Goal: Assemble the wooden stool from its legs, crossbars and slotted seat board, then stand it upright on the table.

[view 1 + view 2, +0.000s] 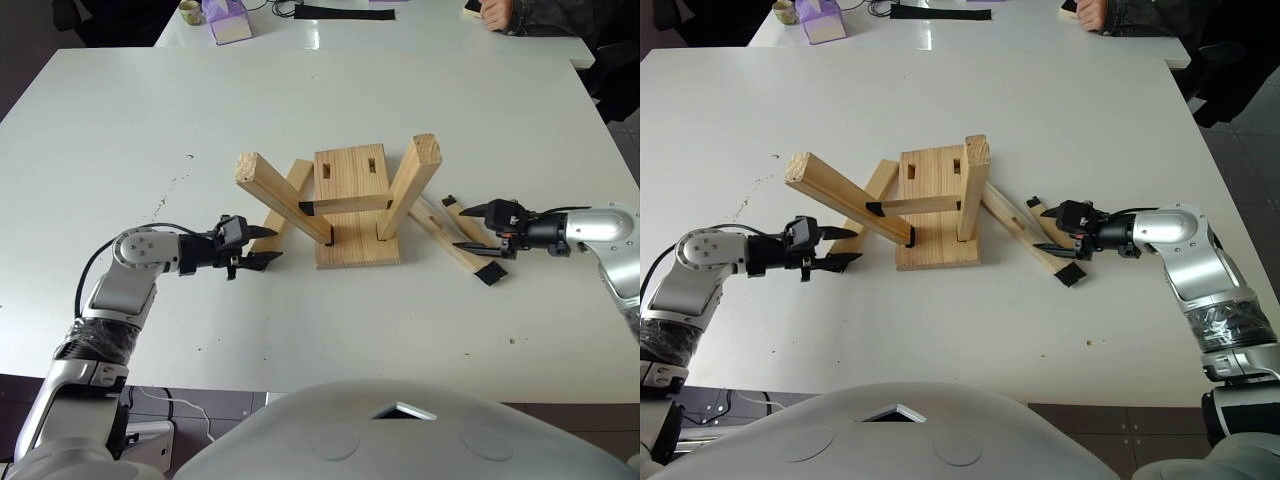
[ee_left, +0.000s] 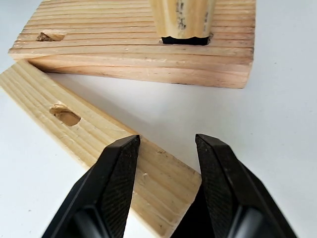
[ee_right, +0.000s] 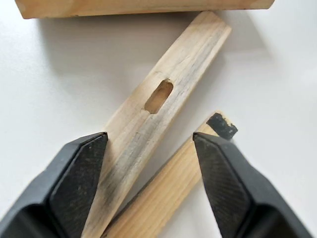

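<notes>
Nearest, low at the left, the left gripper (image 1: pixel 270 245) hangs just above the white table (image 1: pixel 150 130) on a bent arm whose forearm lies nearly level, pointing right. Its fingers stand moderately apart, holding nothing. The left wrist view places them over the near end of a loose leg (image 1: pixel 285 210) and shows an oval mortise in that leg's face. This leg lies flat, its long axis running diagonally away toward the seat board (image 1: pixel 350 170).

The board lies flat at mid-table, long axis running away from the robot. Two legs are plugged into it: a leaning leg (image 1: pixel 285 195) tips left over the loose leg, and a near-upright leg (image 1: pixel 408 185) rises at the right. A crossbar (image 1: pixel 345 205) bridges them.

Right of the board, a second loose leg (image 3: pixel 158 74) lies flat on a diagonal with a thin crossbar (image 3: pixel 163 198) beside it. The right wrist view reveals the leg's slot and the crossbar's black tip. The right gripper (image 1: pixel 470 228) points left on a low, level forearm, fingers spread wide and empty over both pieces.
</notes>
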Motion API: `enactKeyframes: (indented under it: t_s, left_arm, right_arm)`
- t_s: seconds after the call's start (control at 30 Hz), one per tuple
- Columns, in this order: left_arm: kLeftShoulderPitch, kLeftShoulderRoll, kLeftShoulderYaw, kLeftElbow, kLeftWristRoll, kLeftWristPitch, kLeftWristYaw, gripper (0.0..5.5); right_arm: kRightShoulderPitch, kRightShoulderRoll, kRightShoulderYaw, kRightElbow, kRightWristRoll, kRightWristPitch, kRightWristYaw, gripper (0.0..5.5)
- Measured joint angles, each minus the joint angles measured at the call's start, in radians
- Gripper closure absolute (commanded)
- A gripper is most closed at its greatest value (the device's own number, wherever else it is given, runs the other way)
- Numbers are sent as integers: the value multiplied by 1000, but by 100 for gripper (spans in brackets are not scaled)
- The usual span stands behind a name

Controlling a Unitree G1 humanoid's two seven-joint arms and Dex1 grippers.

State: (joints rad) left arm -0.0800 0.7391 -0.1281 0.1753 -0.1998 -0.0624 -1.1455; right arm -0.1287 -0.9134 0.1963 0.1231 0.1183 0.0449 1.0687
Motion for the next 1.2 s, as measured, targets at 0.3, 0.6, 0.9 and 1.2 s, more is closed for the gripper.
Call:
enactKeyframes:
  t_s: [0.3,0.6,0.9,1.2]
  left_arm:
    - [-8,-2,37,16,-18,62,16,339]
    - [-52,21,53,74,21,51,29,339]
    - [-77,-27,55,-41,-66,161,6,339]
    - [-100,-44,36,-70,-79,190,-13,339]
  right_arm:
    - [111,-41,-79,-69,19,31,-14,232]
    - [165,-55,-114,-163,34,97,-20,232]
    - [42,55,-40,-210,13,163,-41,232]
    - [-87,204,41,-64,-81,136,-122,232]
